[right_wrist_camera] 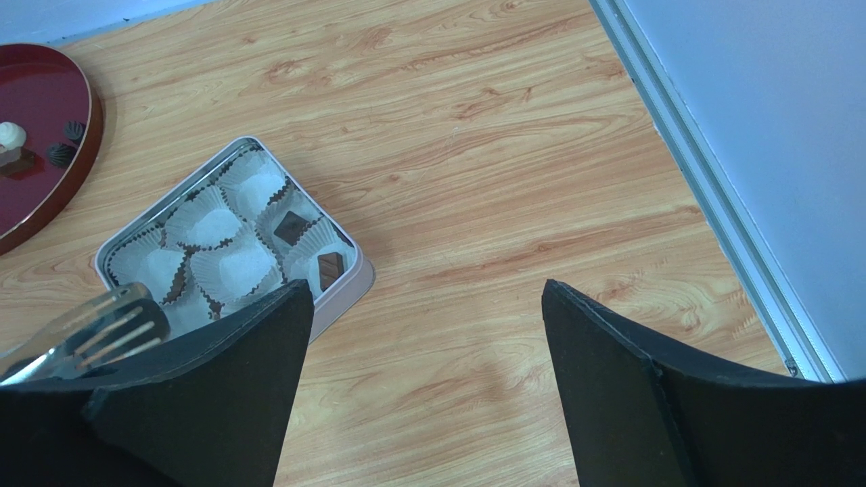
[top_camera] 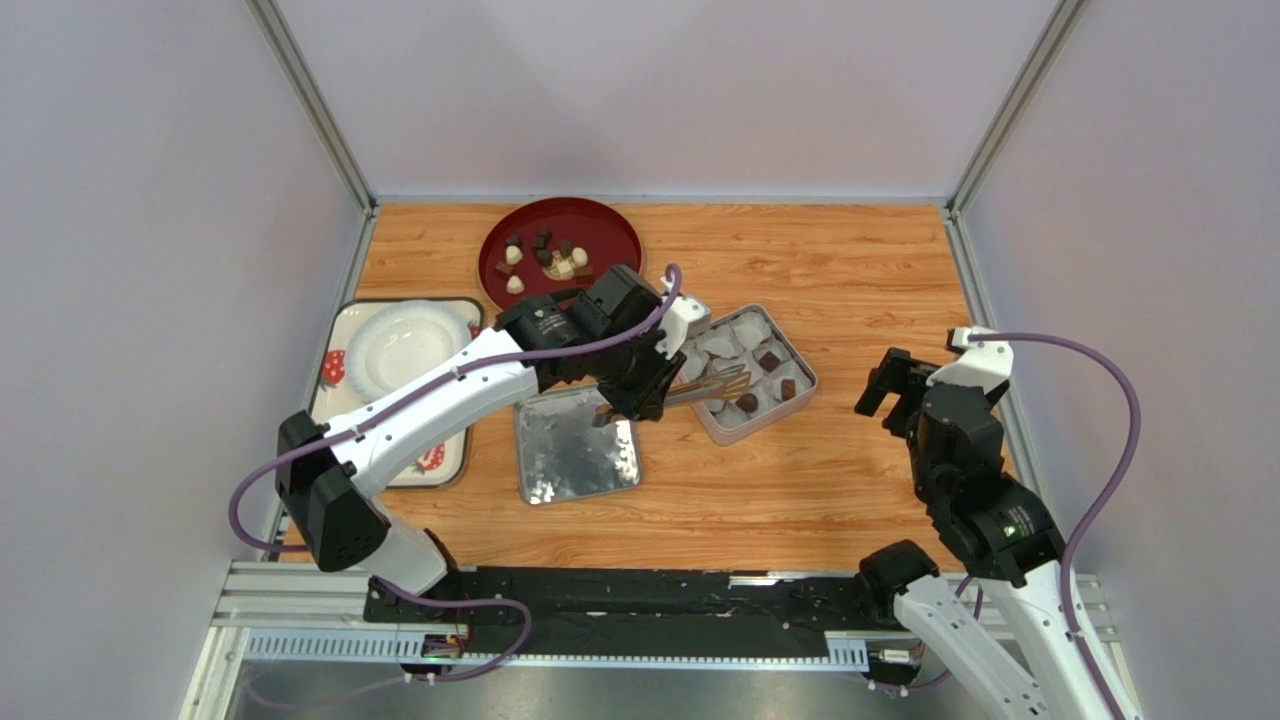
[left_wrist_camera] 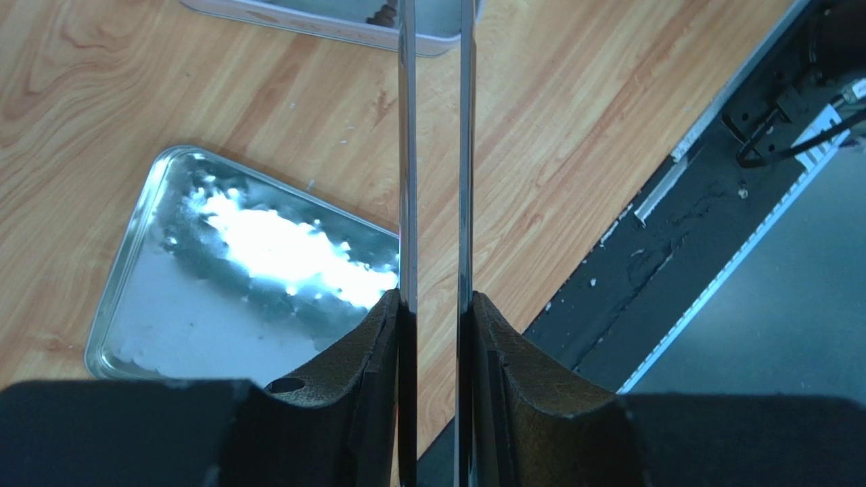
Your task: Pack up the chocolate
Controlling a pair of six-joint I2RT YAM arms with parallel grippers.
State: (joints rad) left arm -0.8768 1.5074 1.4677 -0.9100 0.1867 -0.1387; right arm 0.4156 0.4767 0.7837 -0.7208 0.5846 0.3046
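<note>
Chocolate: small brown and cream chocolate pieces point(top_camera: 559, 264) lay on round red tray point(top_camera: 616, 225); few in square metal tin point(top_camera: 781, 413).
Handling: likely light, fragile; nip sides gently.
Left gripper point(left_wrist_camera: 437, 315): pinched slim steel tongs point(left_wrist_camera: 407, 152).
Right gripper point(right_wrist_camera: 427, 335): spread, empty.

White arms point(top_camera: 451, 387), black joints point(top_camera: 338, 503), purple cables point(top_camera: 1052, 339), black right gripper point(top_camera: 890, 393).

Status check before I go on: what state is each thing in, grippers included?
Tin: open, a few cups hold chocolate, most do not.
Lid: off, flat on the table beside the tin.
Tongs: held, tips over the tin.
Left gripper: shut on the tongs.
Right gripper: open, holding nothing.
Red plate: more chocolate on it.
</note>
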